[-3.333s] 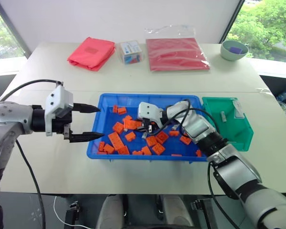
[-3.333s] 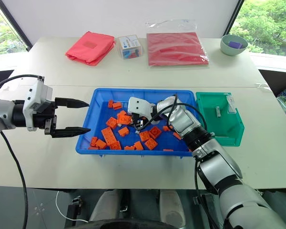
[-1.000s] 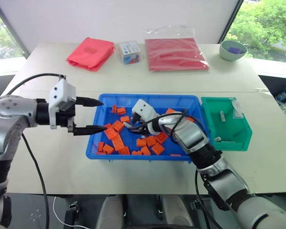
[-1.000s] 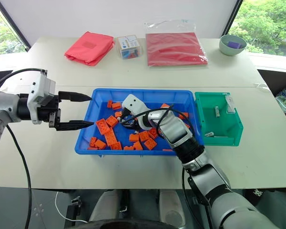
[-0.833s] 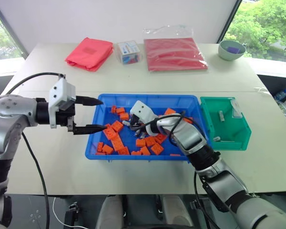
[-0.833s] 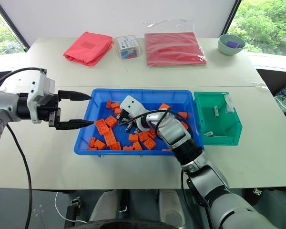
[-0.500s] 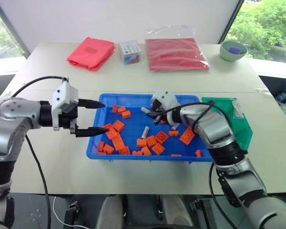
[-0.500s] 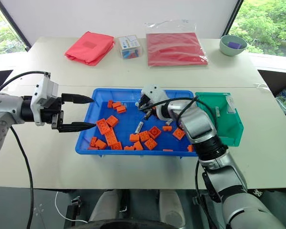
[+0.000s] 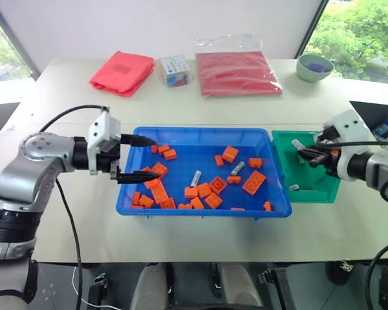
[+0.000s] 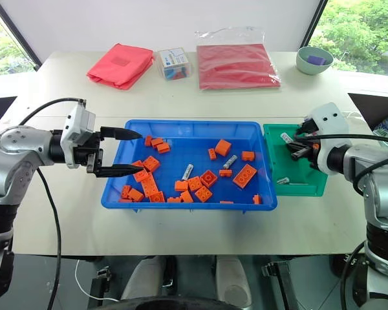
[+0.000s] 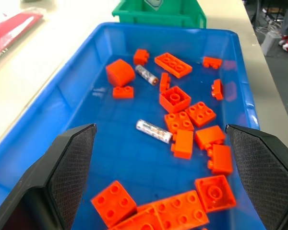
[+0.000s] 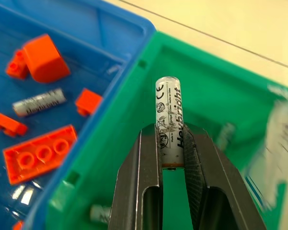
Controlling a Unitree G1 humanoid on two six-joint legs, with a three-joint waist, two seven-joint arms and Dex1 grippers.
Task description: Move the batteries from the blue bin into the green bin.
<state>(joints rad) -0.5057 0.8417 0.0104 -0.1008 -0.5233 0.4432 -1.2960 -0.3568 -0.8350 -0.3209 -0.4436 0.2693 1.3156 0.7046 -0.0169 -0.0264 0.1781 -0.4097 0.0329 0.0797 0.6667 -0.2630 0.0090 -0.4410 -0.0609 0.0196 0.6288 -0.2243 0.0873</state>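
The right gripper (image 12: 172,158) hangs over the green bin (image 9: 320,187), its fingers (image 12: 141,177) clamped on one battery (image 12: 169,115) by its lower end, so that most of the cell juts clear beyond the tips; held this way it should drop cleanly into the bin when the fingers part. The left gripper (image 9: 137,157) is level at the left end of the blue bin (image 9: 181,205), fingers spread wide and holding nothing, with both tips reaching over the rim above the bricks (image 9: 156,190); this looks like a ready stance for a further pick. Two batteries lie loose in the blue bin: one near the middle (image 9: 196,177) and one further right (image 9: 238,168), each among bricks but lying on bare floor of the tray. In the green bin one battery (image 9: 293,187) lies at the near left corner; the right wrist view also shows a second pale cylinder (image 12: 225,136) deeper in, probably another. That gives one cell in the fingers, two to fetch and at least one delivered. The orange bricks number roughly twenty and stay in the blue bin. At the back of the worktop (image 9: 64,103) lie two red items, a small box and a bowl.
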